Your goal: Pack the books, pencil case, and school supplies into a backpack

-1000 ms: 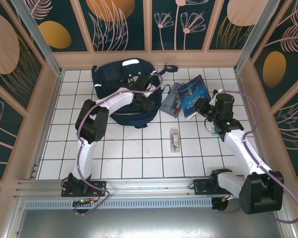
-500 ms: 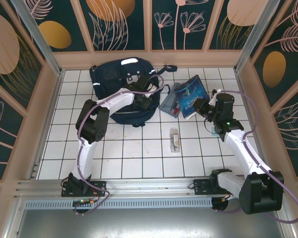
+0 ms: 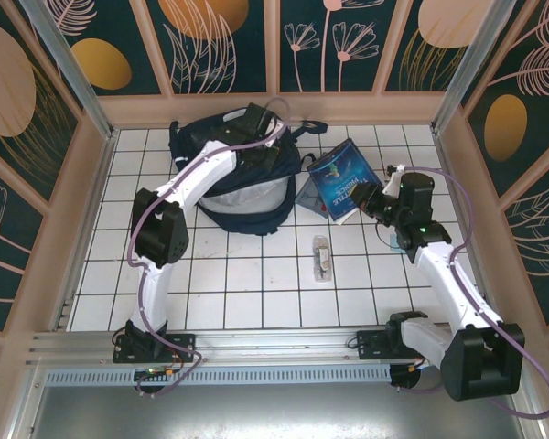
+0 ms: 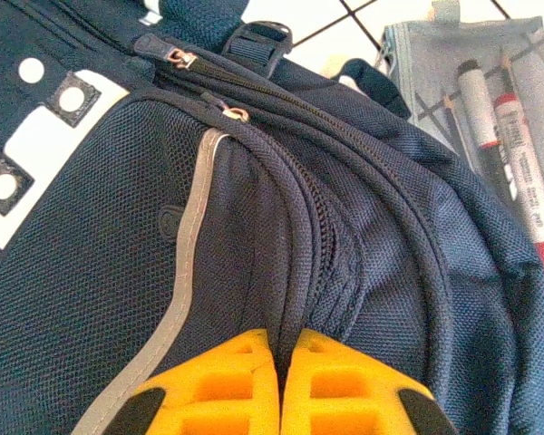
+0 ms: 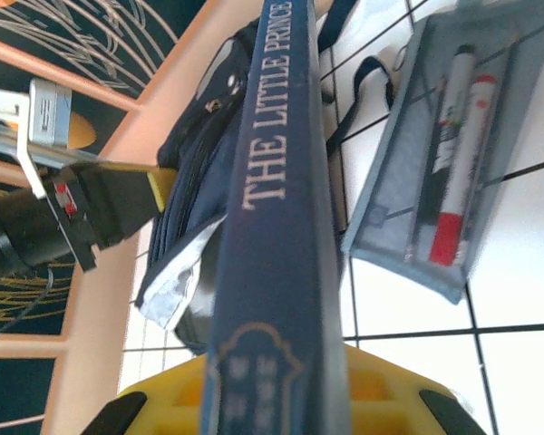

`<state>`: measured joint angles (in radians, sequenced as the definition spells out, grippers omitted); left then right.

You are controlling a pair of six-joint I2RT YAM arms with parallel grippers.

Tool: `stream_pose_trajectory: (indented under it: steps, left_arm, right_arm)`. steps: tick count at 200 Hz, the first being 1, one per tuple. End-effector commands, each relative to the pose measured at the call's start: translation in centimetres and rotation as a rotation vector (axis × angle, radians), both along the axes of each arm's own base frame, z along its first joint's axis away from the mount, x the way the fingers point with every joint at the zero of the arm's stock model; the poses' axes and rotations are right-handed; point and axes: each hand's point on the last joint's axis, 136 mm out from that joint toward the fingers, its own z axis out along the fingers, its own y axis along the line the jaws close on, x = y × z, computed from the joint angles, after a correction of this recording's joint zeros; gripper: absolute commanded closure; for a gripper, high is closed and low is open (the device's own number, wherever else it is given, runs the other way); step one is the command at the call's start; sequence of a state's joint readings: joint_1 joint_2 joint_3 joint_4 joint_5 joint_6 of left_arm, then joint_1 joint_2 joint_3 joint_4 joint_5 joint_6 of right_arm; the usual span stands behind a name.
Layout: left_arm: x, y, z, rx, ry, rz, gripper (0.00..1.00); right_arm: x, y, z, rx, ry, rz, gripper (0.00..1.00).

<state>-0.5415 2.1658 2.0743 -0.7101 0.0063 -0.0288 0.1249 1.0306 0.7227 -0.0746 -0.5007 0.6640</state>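
Observation:
The navy backpack (image 3: pixel 221 146) lies at the back of the tiled floor, its mouth pulled open so the pale lining (image 3: pixel 242 197) shows. My left gripper (image 3: pixel 265 146) is shut on a fold of backpack fabric (image 4: pixel 254 227) beside the zipper, the yellow fingertips (image 4: pixel 254 362) pinching it. Off the floor to its right, the dark blue book (image 3: pixel 346 178) is tilted, and my right gripper (image 3: pixel 371 199) is shut on it, spine (image 5: pixel 281 208) toward the camera. The grey pencil case (image 5: pixel 444 154) with red and dark pens lies beside the backpack, partly under the book (image 3: pixel 308 190). The clear school supplies packet (image 3: pixel 322 258) lies alone mid-floor.
Wooden walls (image 3: pixel 82 210) close in the tiled floor on three sides. A backpack strap (image 3: pixel 313 126) trails toward the back wall. Bare tiles (image 3: pixel 256 293) stretch between the packet and the arm bases.
My left gripper closed on the backpack's fabric and pulled it up and back, opening the mouth. My right gripper raised and tilted the book slightly toward the backpack.

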Motion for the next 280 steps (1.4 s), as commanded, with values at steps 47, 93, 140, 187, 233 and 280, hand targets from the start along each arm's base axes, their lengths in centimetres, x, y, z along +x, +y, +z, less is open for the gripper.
stream_pose_trajectory:
  steps: [47, 93, 140, 187, 233, 280]
  left_arm:
    - [2.9, -1.0, 7.3, -0.134, -0.116, 0.043, 1.00]
    - [2.4, -1.8, 8.6, -0.206, -0.108, 0.033, 1.00]
    - [2.0, -2.0, 9.6, -0.233, -0.109, 0.028, 1.00]
    - [1.2, -2.3, 10.2, -0.279, -0.089, 0.013, 1.00]
    - [0.5, -2.5, 11.0, -0.316, -0.086, 0.008, 1.00]
    - [0.0, -2.7, 12.0, -0.351, -0.086, -0.003, 1.00]
  right_arm:
    - [-2.0, 2.8, 1.9, 0.276, -0.063, 0.119, 1.00]
    - [-1.2, 8.5, 0.7, 0.376, -0.053, 0.245, 1.00]
    - [3.2, 14.4, 0.7, 0.431, -0.121, 0.328, 1.00]
    - [8.7, 19.3, -1.1, 0.490, -0.172, 0.363, 1.00]
    - [14.6, 22.8, -4.0, 0.518, -0.162, 0.308, 1.00]
    - [18.9, 25.0, -6.9, 0.498, -0.108, 0.196, 1.00]
